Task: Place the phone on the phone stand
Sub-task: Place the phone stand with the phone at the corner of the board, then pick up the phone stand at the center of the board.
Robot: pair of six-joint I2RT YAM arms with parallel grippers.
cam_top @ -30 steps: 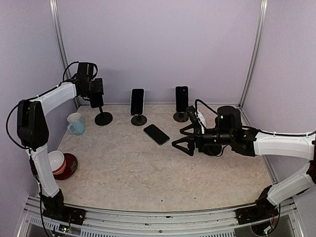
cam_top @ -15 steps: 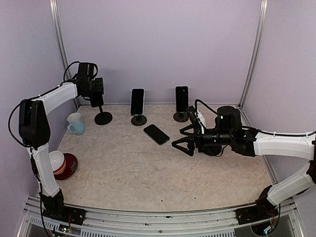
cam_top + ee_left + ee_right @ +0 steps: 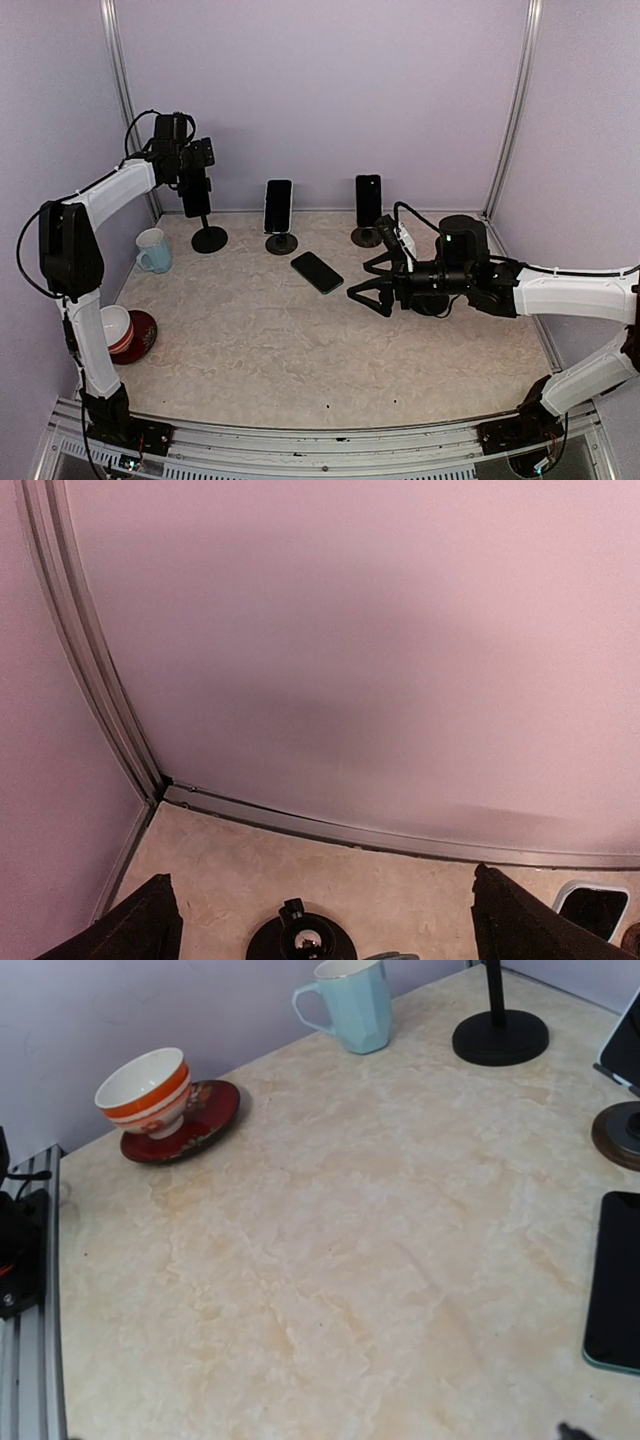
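— Left pincer (image 3: 196,170)?
— Spread wide, gripping nothing. The black phone (image 3: 196,199) stands upright on the phone stand (image 3: 209,240), right beneath it.
— Right pincer (image 3: 362,280)?
— Released as well, well above the counter (image 3: 300,350), with a second phone (image 3: 317,271) lying flat just beyond its fingertips.

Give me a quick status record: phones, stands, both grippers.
left gripper: open, empty, above the left stand
right gripper: open, hovering beside the flat phone
flat phone: lying on the table, unheld
left stand: left phone upright over it, seating unclear
middle stand: holds the middle phone
right stand: holds the right phone
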